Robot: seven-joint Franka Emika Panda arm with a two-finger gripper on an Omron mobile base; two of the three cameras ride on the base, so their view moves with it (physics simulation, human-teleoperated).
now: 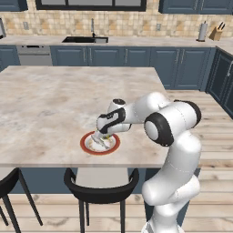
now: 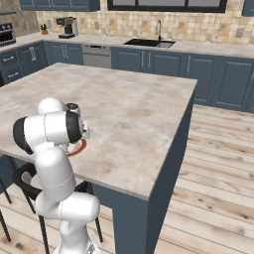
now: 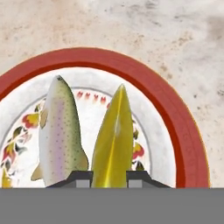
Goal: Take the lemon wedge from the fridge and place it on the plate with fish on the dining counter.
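On the beige dining counter [image 1: 50,104] near its front edge sits the red-rimmed plate [image 3: 177,118], its rim also showing in the left base view [image 1: 85,144]. A pale speckled fish [image 3: 59,135] lies on the plate's left half. My gripper [image 3: 109,178] hangs low over the plate, shut on the yellow lemon wedge [image 3: 113,144], which sticks out between the two finger tips right beside the fish. From the left base view the gripper [image 1: 102,139] points down at the plate. In the right base view my arm covers most of the plate [image 2: 79,148]. The fridge is out of view.
A black stool [image 1: 101,189] stands under the counter's front edge, just below the plate. The far wall counter holds a sink [image 1: 85,40] and a knife block [image 1: 216,32]. A coffee machine [image 2: 67,27] sits at the back left.
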